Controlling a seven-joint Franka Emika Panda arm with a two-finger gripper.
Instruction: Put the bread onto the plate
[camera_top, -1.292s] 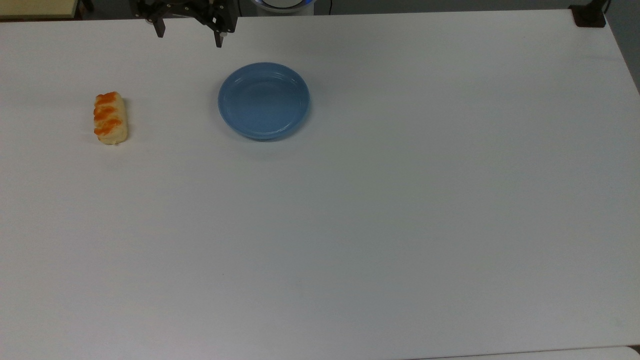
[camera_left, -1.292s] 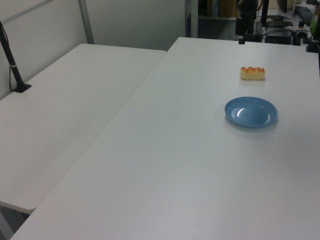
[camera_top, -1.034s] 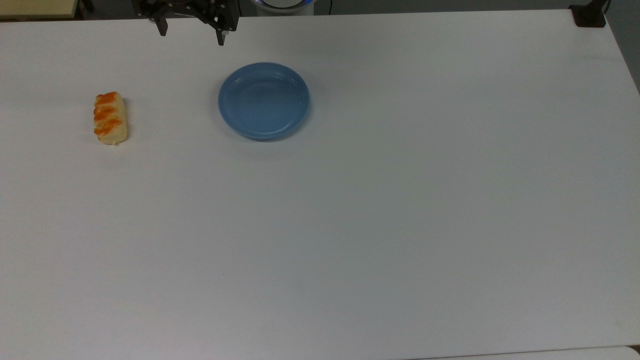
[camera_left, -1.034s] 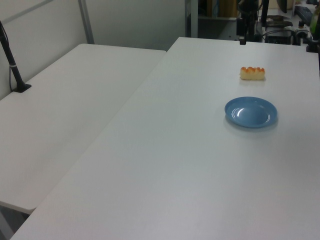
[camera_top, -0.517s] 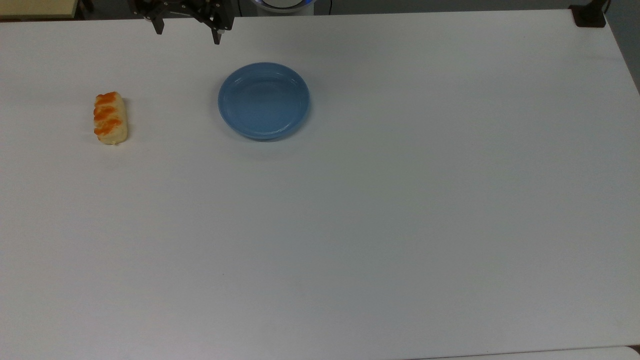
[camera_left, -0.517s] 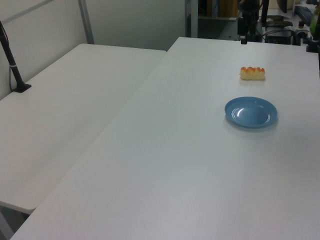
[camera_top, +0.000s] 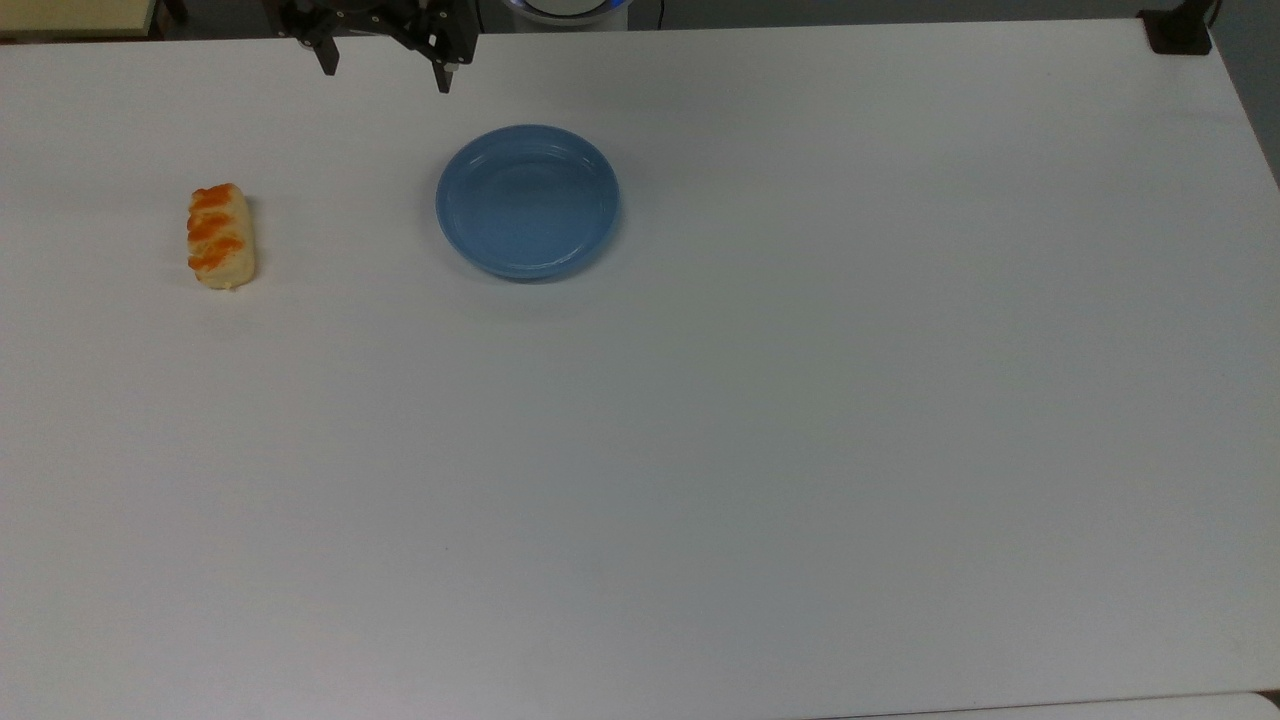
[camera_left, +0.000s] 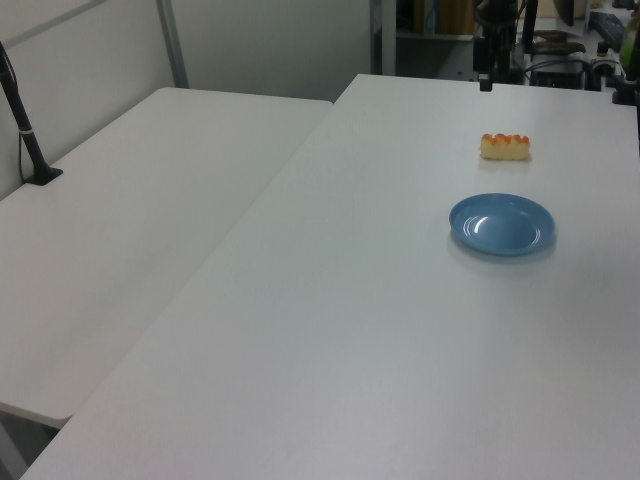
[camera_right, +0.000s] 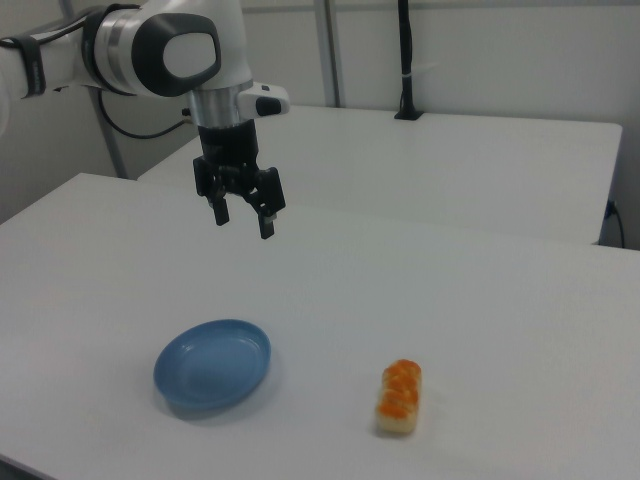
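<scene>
Overhead, pincer (camera_right: 244, 218) spread open and empty, bread (camera_right: 399, 396) on table well apart, plate (camera_right: 212, 365) near.

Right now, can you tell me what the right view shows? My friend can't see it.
A white robot arm holds its black gripper, jaws open, in the air above a white table. Below it sits an empty blue plate, and the bread, striped with orange, lies apart from it on the right view's right.
</scene>
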